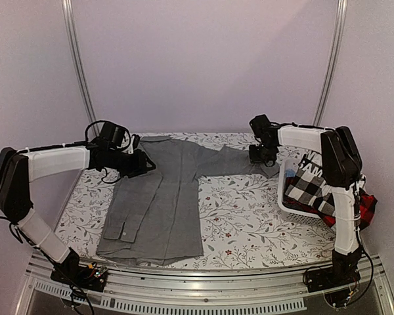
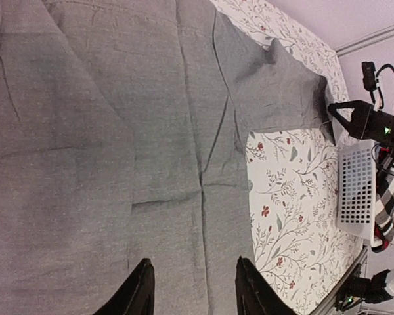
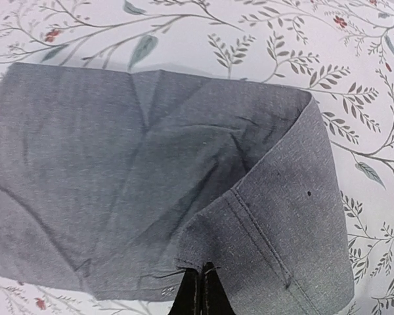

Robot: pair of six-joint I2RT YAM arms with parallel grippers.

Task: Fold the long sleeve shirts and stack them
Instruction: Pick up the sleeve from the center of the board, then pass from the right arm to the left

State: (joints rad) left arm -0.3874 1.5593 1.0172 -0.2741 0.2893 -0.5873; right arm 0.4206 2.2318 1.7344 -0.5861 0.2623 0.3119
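At two o'clock on the table [image 1: 243,210], my right gripper [image 3: 200,290] pinches the cuff [image 3: 276,223] of the grey shirt [image 1: 161,197]; at ten, my left gripper [image 2: 194,292] hangs half-spread over its body.

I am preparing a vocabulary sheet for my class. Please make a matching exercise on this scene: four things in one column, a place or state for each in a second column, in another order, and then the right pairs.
Things
1. grey shirt
2. checked shirts
3. left gripper
4. right gripper

Places or states
A. shut on the end of a grey sleeve
B. piled in the white basket
C. spread out on the table
D. open, above grey cloth

Pairs: 1-C, 2-B, 3-D, 4-A
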